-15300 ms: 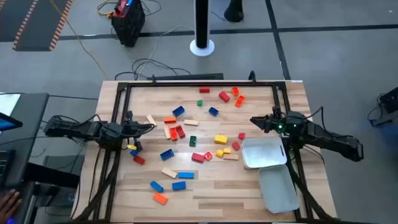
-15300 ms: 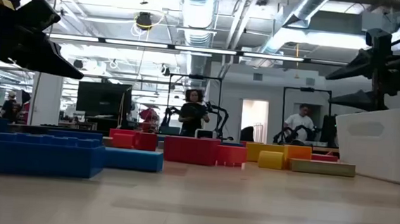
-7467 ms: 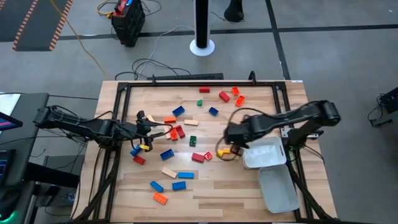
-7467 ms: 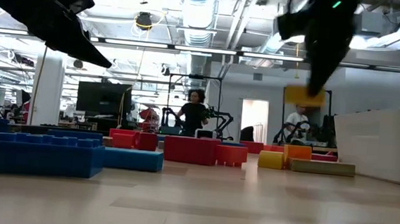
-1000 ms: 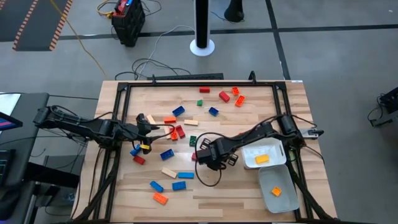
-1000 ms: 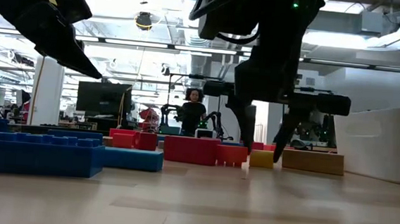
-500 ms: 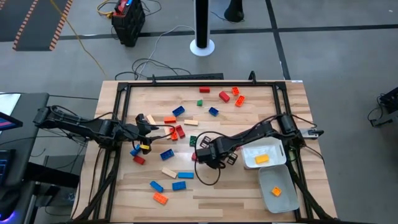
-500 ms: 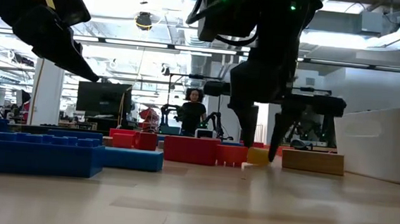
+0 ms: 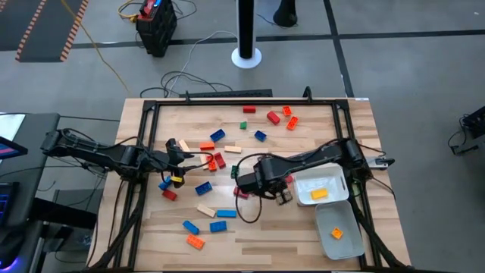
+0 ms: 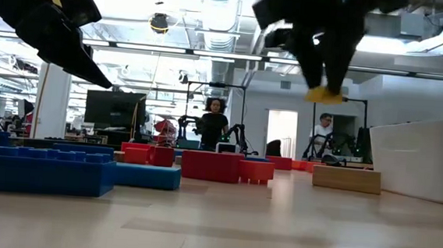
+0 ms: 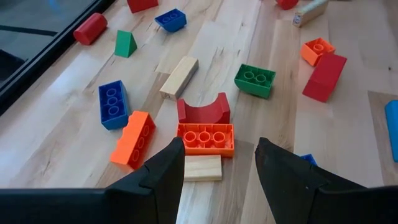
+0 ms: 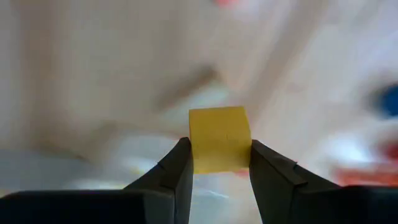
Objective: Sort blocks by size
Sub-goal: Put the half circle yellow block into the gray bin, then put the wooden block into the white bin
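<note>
Many blocks in red, orange, blue, green and tan lie scattered on the wooden table (image 9: 250, 227). My right gripper (image 9: 279, 193) is raised over the table's middle, shut on a small yellow block (image 12: 219, 138), which also shows high up in the low view (image 10: 324, 94). My left gripper (image 9: 189, 157) hovers open at the table's left. Its fingers stand above an orange brick (image 11: 205, 138), a tan block (image 11: 203, 168) and a red arch (image 11: 203, 109) without touching them. My right gripper pinches the yellow block's two opposite sides (image 12: 194, 146) between its two fingers. In the low view the fingers (image 10: 319, 68) point down, and the block sticks out below their free ends. It is lifted well clear of the table.
Two white trays stand at the table's right. The farther one (image 9: 326, 180) holds a yellow-orange block (image 9: 319, 194); the nearer one (image 9: 345, 241) holds an orange block (image 9: 336, 233). A black frame (image 9: 227, 97) borders the table. People stand in the room beyond.
My right gripper has shut on the yellow block, which lay on the table near the middle. It has lifted the block clear and swung a little toward the table's right edge and the trays.
</note>
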Controlling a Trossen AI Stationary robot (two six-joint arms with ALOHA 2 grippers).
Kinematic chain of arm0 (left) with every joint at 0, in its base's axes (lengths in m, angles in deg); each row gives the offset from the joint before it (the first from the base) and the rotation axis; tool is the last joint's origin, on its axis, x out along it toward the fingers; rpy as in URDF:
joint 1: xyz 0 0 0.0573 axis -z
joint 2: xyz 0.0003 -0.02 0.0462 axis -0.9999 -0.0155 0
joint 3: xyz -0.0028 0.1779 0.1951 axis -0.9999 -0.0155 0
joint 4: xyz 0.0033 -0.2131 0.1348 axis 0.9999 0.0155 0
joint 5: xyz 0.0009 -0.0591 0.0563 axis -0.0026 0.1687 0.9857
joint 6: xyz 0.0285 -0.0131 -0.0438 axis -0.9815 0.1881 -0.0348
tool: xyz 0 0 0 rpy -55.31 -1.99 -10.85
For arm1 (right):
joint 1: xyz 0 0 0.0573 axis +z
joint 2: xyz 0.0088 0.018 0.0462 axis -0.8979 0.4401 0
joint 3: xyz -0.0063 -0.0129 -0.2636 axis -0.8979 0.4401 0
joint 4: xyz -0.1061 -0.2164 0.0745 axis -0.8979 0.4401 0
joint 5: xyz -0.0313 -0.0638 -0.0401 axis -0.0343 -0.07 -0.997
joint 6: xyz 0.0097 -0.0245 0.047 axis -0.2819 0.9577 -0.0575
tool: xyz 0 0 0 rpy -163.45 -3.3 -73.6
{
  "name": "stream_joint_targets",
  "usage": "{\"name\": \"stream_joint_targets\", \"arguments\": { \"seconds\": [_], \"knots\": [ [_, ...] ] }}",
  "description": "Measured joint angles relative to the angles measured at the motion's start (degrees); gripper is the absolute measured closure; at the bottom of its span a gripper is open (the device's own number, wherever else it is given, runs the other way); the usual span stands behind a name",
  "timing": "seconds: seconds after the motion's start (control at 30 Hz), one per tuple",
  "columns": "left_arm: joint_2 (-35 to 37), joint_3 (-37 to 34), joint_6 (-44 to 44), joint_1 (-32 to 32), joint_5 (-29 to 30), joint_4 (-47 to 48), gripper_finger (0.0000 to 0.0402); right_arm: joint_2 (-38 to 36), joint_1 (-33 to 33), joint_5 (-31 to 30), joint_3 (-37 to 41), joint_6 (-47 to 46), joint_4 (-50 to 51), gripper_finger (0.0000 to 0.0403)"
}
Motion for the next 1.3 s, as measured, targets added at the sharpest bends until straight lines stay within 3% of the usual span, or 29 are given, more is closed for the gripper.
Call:
{"name": "stream_joint_targets", "arguments": {
  "seconds": [0.1,0.4,0.63,0.87,1.1,1.3],
  "knots": [
    [0.01,0.00,-0.06,0.00,0.00,-0.05,0.0213,-2.21,1.85,6.69,0.17,-8.41,0.55,0.0246],
    [0.01,0.00,-1.03,0.00,0.01,-0.66,0.0213,-10.71,12.53,6.93,10.94,-28.09,-0.24,0.0247],
    [-0.01,0.00,-2.33,0.00,0.00,-3.45,0.0213,-17.05,23.04,11.73,21.20,-52.39,-0.86,0.0247],
    [0.00,0.00,-3.61,0.00,0.00,-4.97,0.0213,-19.96,30.80,13.49,26.60,-75.55,-4.40,0.0242],
    [0.00,0.00,-3.60,0.00,0.28,-5.13,0.0213,-19.70,33.90,13.05,28.13,-90.81,-3.27,0.0187],
    [-0.01,0.00,-3.65,0.00,1.49,-5.25,0.0213,-19.70,32.41,14.40,26.67,-90.30,-2.71,0.0139]
  ]
}}
